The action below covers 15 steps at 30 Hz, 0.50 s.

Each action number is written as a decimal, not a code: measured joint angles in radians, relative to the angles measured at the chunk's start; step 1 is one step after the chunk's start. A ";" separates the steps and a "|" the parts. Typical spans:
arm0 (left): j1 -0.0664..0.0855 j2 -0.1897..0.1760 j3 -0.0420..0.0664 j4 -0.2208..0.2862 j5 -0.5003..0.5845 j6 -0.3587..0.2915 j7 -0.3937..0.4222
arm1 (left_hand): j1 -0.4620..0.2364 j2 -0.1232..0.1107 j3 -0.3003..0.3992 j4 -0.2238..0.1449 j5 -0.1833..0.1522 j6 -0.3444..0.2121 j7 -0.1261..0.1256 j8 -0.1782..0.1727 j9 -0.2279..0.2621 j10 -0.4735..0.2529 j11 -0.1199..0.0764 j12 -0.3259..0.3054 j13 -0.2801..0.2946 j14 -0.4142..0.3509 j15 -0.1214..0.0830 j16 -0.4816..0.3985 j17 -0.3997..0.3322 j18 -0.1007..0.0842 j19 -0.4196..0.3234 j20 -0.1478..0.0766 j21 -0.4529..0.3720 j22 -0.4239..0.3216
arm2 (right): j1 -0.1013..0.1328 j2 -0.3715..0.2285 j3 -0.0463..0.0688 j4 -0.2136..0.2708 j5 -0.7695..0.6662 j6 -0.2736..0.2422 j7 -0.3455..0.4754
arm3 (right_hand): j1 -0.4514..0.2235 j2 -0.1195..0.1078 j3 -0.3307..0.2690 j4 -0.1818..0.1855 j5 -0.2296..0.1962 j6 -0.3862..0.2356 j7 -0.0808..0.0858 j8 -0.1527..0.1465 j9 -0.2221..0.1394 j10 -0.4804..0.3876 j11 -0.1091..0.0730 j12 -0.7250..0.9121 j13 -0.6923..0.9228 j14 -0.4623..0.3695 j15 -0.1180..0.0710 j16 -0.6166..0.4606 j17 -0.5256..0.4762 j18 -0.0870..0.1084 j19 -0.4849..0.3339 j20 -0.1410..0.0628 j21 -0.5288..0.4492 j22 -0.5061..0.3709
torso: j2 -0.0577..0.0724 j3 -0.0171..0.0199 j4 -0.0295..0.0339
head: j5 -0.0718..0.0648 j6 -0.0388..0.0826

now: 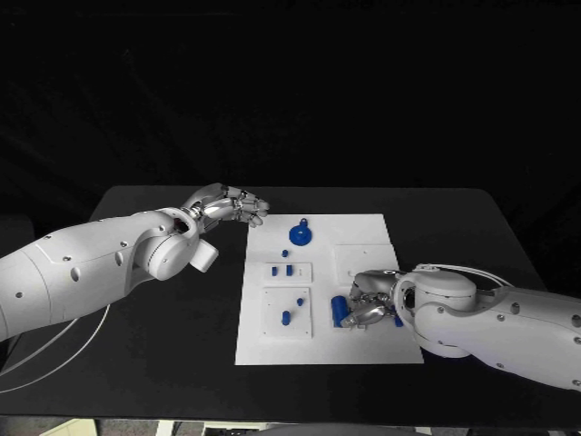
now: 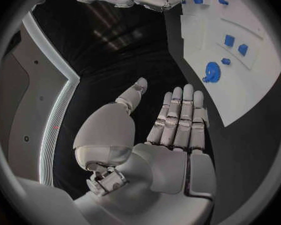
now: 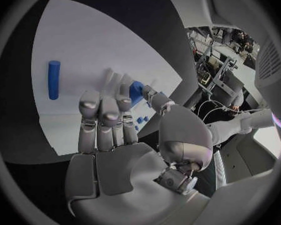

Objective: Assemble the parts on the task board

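Note:
The white task board (image 1: 369, 350) lies in the middle of the black table. A blue keyed part (image 1: 300, 235) stands near its far edge, and small blue pegs (image 1: 281, 270) sit in its middle. A blue cylinder (image 1: 339, 311) lies on the board, also seen from the right wrist (image 3: 53, 79). My right hand (image 1: 369, 305) is low over the board just right of the cylinder. A short blue part (image 3: 135, 91) sits between its thumb tip and a finger; I cannot tell whether it is held. My left hand (image 1: 228, 205) hovers off the board's far left corner, fingers straight, holding nothing (image 2: 178, 120).
Two raised white plates (image 1: 288, 313) on the board carry more small blue pegs. Bare black table (image 1: 172, 309) lies left of the board under my left arm, and more lies beyond the board's far edge.

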 measured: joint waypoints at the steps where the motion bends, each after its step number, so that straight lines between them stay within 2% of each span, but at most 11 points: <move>1: 0.000 0.000 0.000 0.000 0.000 0.000 0.000 | 0.000 0.000 0.000 0.000 0.000 0.000 0.000 0.000 0.000 0.000 0.000 0.000 -0.001 0.000 0.000 0.000 0.000 0.000 0.000 0.000 0.000 0.000 | 0.000 0.002 0.000 -0.002 0.000 0.001 0.000 | 0.008 -0.008 0.011 -0.003 0.000 0.000 0.000 0.000 -0.001 0.000 0.000 0.000 0.001 0.000 0.000 0.000 0.000 0.000 0.000 0.000 0.000 0.000 | 0.000 0.0000 0.0000 | 0.000 0.000; 8: 0.000 0.000 0.000 0.000 0.000 0.000 -0.001 | 0.000 0.000 0.000 0.000 0.000 0.000 0.000 0.000 0.000 0.000 0.000 0.000 -0.001 0.000 0.000 0.000 0.000 0.000 0.000 0.000 0.000 0.001 | -0.010 0.014 0.001 -0.017 0.000 0.007 -0.005 | 0.015 -0.024 0.023 -0.006 0.000 0.000 0.000 0.002 -0.003 0.000 0.000 0.000 0.001 0.001 0.001 0.000 0.000 0.000 0.004 0.004 0.000 0.000 | 0.000 0.0000 0.0000 | -0.002 -0.002; 15: 0.000 0.000 0.000 0.000 0.000 0.001 -0.001 | 0.000 0.000 0.000 0.000 0.000 0.000 0.000 0.000 0.000 0.000 0.000 0.000 -0.001 0.000 0.000 0.000 0.001 0.000 0.000 0.000 0.000 0.001 | -0.010 0.019 0.001 -0.022 0.000 0.022 -0.008 | 0.013 -0.037 0.023 -0.006 0.000 0.004 0.003 0.002 -0.003 0.000 0.000 0.000 0.002 0.001 0.002 0.000 0.000 0.000 0.004 0.004 0.004 0.000 | 0.000 -0.0001 0.0005 | -0.003 -0.004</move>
